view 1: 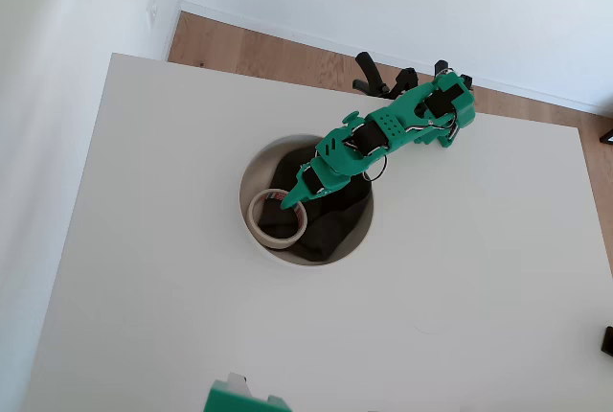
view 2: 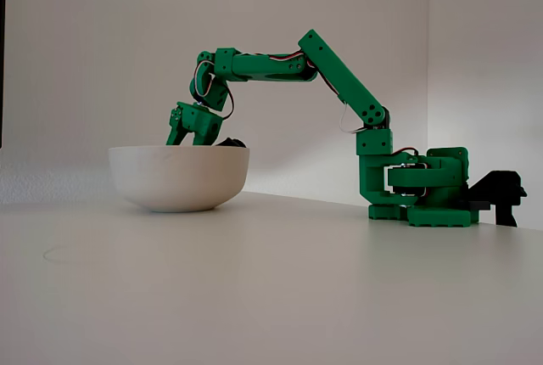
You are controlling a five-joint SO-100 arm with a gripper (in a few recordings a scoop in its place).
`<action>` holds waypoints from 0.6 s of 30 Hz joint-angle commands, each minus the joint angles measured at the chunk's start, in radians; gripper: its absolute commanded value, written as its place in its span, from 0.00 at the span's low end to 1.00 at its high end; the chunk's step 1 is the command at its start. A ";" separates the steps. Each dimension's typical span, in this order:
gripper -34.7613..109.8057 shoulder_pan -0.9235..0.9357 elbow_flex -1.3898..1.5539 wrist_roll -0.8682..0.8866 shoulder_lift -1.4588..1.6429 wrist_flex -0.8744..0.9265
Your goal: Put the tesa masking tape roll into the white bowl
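Green arm [view 2: 339, 76] is reaching from its base at the table's far right, elbow high, wrist bending down w/ the gripper [view 1: 292, 197] dipping inside the bowl [view 2: 178, 178]. In the overhead view, the tape roll [view 1: 277, 217] is lying flat in the bowl's left part, partly on a dark cloth [view 1: 330, 225]. Gripper tips are sitting at the roll's far-right edge, seemingly touching it; can't tell if the jaws are gripping or slack. Bowl is sitting on the white table [view 1: 460, 278].
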 commanded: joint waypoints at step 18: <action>0.18 -0.051 -0.272 0.063 0.167 0.127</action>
